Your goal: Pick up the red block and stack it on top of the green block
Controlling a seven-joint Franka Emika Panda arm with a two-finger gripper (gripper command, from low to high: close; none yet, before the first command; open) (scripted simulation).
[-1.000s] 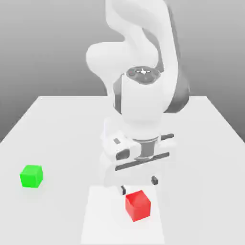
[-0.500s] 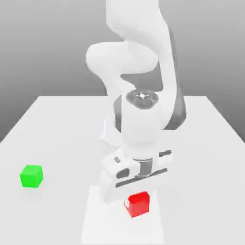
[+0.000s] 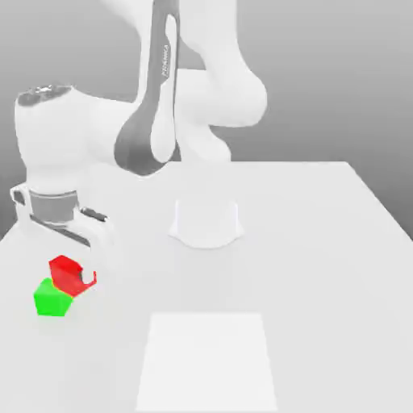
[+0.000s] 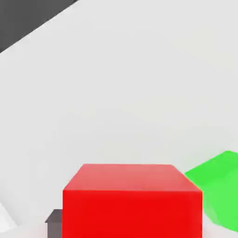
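The big white Panda arm leans over toward the exterior view's left, its gripper clenched on the red block, which hangs tilted just above and against the upper edge of the green block on the white table.

The worry from where I stand is alignment. The red block looks turned and canted relative to the green one and sits a little off toward its far right corner, not squarely over it. If it were let go like this, I'd expect it to land on an edge and slide or topple off. A descent without squaring up could also nudge the green block sideways across the smooth table.

From the hand view, the red block is cut off at the frame edge, and the green block peeks out beside it, mostly cropped. Whether the two cubes are actually touching I cannot tell. The fingers are largely hidden behind the red block and the wrist housing, with just a dark fingertip showing.
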